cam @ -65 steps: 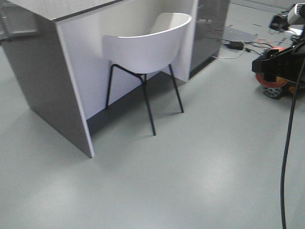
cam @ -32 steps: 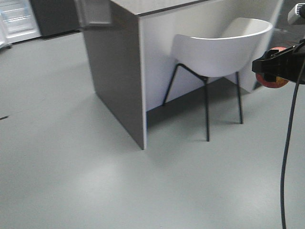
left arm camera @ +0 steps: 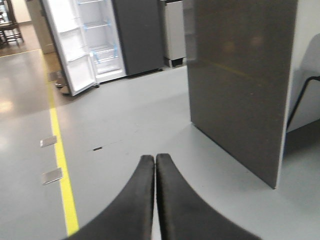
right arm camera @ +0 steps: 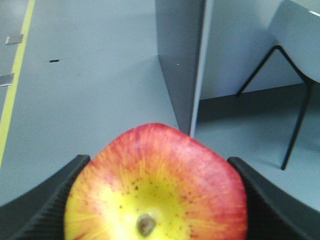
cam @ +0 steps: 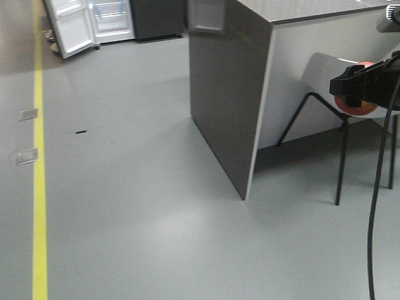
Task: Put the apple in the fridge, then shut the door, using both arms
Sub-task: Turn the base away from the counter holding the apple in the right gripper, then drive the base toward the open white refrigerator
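Observation:
The red-and-yellow apple [right arm camera: 160, 185] fills the right wrist view, pinched between the two black fingers [right arm camera: 45, 205] of my right gripper [right arm camera: 158, 161]. The front view shows that gripper [cam: 361, 86] at the right edge, shut on the apple [cam: 357, 106] high above the floor. Far off at the back left stands the fridge [cam: 112, 19], its white inside showing, with shelves marked in blue [left arm camera: 102, 47]. Its door [left arm camera: 67, 55] hangs open to the left. My left gripper [left arm camera: 154, 159] is shut on nothing, its fingers pressed together and pointing toward the fridge.
A dark grey counter cabinet [cam: 228, 94] with a white inner panel stands to the right of the way ahead. A white chair [cam: 331, 72] on thin black legs is tucked behind it. A yellow floor line [cam: 39, 187] runs along the left, and a black cable [cam: 377, 200] hangs at the right.
The whole view has swung left: cabinet and chair slid to the right, and the open fridge and yellow line came into sight. The apple stays in my right gripper.

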Tool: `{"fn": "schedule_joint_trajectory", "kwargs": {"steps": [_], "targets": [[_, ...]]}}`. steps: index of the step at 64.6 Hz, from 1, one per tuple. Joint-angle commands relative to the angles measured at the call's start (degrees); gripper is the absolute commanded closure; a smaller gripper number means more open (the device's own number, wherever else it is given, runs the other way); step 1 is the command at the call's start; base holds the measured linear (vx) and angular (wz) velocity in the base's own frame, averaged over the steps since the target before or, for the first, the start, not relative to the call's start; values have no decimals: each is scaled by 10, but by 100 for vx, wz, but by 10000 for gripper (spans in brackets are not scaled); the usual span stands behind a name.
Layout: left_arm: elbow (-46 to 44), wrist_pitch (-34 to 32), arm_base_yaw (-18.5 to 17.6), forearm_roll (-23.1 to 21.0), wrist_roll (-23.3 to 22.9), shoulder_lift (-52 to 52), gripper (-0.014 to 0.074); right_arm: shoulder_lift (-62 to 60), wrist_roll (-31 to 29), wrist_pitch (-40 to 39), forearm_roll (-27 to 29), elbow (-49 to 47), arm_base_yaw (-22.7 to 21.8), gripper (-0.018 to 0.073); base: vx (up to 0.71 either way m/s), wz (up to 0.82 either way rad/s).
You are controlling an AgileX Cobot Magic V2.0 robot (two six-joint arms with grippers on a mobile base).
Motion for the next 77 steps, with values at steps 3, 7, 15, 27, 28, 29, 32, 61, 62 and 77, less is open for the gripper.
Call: {"fn": "schedule_joint_trajectory", "kwargs": {"steps": [3,7,15,27,28,29,32,61,62,77], "targets": [[16,-45,-2,0,-1,-8,602,-19,-6,-41,3,-19,-1,444,2,36],[16,-45,-2,0,-1,-8,602,-19,-6,-41,3,-19,-1,444,2,34],[16,-45,-2,0,-1,-8,602,-19,-6,-41,3,-19,-1,444,3,32],[16,-45,-2,0,-1,-8,602,-19,-6,-41,3,-19,-1,444,5,28],[16,-45,-2,0,-1,-8,602,-19,-6,-41,3,-19,-1,444,6,26],[16,-45,-2,0,-1,-8,602,-19,-6,-41,3,-19,-1,444,6,26],[16,-45,-2,0,-1,-8,602,-19,-6,-41,3,-19,-1,444,6,26],[16,-45,-2,0,-1,-8,602,-19,-6,-41,3,-19,-1,444,8,31],[16,-45,-2,0,-1,-8,602,-19,-6,-41,3,-19,-1,444,9,35],[16,-45,-2,0,-1,-8,602,-19,-6,-42,3,-19,-1,444,9,27]]}}
